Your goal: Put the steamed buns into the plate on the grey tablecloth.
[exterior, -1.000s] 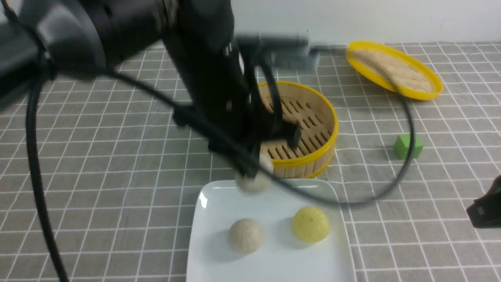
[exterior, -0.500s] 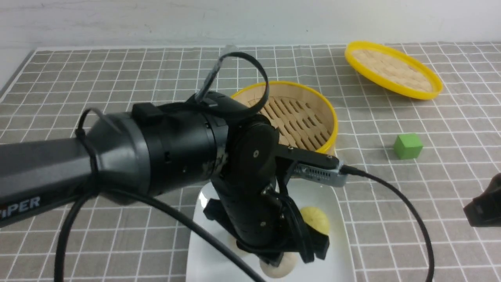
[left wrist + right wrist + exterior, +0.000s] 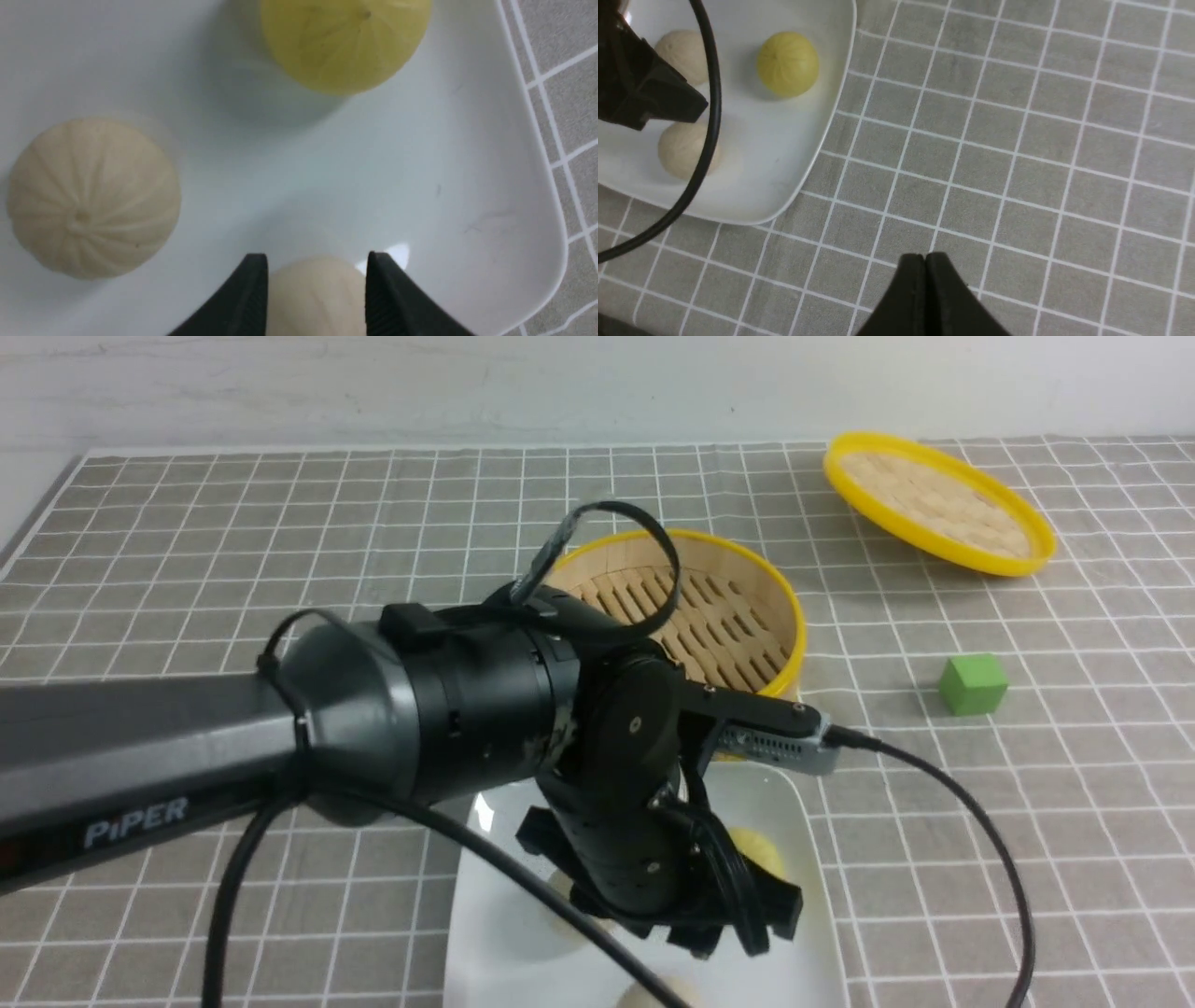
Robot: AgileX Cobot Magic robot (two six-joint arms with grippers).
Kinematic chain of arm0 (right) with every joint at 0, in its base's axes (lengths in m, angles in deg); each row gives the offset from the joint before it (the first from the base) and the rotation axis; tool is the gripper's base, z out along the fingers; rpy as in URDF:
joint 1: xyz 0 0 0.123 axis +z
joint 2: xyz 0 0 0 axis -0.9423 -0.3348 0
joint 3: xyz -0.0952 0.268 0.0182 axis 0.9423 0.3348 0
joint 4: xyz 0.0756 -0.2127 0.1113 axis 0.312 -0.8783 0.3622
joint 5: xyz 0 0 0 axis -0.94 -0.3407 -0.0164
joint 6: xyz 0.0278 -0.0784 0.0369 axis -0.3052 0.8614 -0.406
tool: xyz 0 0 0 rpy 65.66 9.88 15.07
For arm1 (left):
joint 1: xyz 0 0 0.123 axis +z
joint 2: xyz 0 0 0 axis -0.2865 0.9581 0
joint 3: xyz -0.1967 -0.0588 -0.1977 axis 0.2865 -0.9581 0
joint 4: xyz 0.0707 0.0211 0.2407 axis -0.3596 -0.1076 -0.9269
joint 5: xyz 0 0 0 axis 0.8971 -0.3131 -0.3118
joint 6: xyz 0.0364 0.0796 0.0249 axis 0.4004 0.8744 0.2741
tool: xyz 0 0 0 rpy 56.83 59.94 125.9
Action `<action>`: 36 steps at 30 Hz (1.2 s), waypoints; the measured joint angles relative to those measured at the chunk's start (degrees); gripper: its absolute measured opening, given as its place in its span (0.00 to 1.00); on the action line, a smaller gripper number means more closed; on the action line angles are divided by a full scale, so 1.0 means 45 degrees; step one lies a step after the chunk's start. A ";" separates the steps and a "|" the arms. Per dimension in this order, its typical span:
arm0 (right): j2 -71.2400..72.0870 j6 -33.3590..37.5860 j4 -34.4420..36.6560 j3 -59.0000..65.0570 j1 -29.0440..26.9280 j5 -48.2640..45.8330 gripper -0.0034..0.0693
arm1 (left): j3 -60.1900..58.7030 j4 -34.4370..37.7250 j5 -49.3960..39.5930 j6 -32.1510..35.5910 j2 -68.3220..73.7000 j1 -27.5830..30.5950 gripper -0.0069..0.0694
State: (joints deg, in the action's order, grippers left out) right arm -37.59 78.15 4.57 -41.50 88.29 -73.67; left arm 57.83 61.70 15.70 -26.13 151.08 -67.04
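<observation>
The white square plate (image 3: 495, 933) lies on the grey grid tablecloth (image 3: 280, 569) at the front. On it rest a pale yellow bun (image 3: 345, 42) and an off-white bun (image 3: 93, 198). My left gripper (image 3: 316, 261) reaches down over the plate's near part. Its two black fingers are opening by the sides of the third bun, off-white (image 3: 315, 298), which is low at the plate. That bun shows at the bottom edge of the front view (image 3: 653, 997). My right gripper (image 3: 925, 255) is shut and empty over bare cloth, to the right of the plate (image 3: 784, 154).
The round bamboo steamer basket (image 3: 738, 616) stands just behind the plate, with no buns showing in it. Its yellow-rimmed lid (image 3: 938, 504) lies at the back right. A green cube (image 3: 973, 683) sits right of the basket. The left arm's black cable (image 3: 980, 859) loops over the cloth.
My left arm swung down and forward with the off-white bun, from the plate's far rim to its near part. The right gripper has left the front view.
</observation>
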 joint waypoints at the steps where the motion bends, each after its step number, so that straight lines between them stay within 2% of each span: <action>1: 0.0955 -0.0283 -0.0469 0.0017 0.0000 0.0051 0.03 | 0.0000 -0.0157 0.0096 0.0000 -0.0131 0.0000 0.53; 4: 0.3144 -0.0504 -0.0831 0.0786 0.0000 0.1342 0.03 | 0.0078 -0.0578 0.0147 0.0000 -0.0480 0.0000 0.50; 7: 0.5092 -0.0588 -0.0576 0.2505 0.0000 0.3778 0.03 | 0.0382 -0.1066 0.0029 0.0000 -0.0787 0.0000 0.41; 8: 0.5213 -0.0588 -0.0533 0.2656 0.0000 0.3982 0.03 | 0.0435 -0.1130 -0.0010 0.0000 -0.0828 0.0000 0.40; 11: 0.6618 -0.0588 -0.0429 0.5520 0.0000 0.7706 0.03 | 0.0774 -0.1426 -0.0101 0.0000 -0.1091 0.0000 0.23; 12: 0.6650 -0.0588 -0.0429 0.5520 0.0000 0.7706 0.03 | 0.0790 -0.1426 -0.0101 0.0000 -0.1109 0.0000 0.23; 13: 0.6770 -0.0588 -0.0429 0.6422 0.0000 0.8853 0.03 | 0.0814 -0.1444 -0.0118 0.0000 -0.1156 0.0000 0.16; 16: 0.6794 -0.0588 -0.0429 0.7364 0.0000 1.0612 0.03 | 0.0814 -0.1444 -0.0230 0.0000 -0.1170 0.0000 0.09; 36: 0.6794 -0.0588 -0.0416 0.7548 0.0000 1.0984 0.05 | 0.0814 -0.2062 -0.0233 0.0000 -0.1170 0.0000 0.10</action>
State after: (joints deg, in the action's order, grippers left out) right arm -7.02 75.51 2.69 -7.53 88.29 -24.24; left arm 61.50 52.42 14.65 -26.13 145.81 -67.04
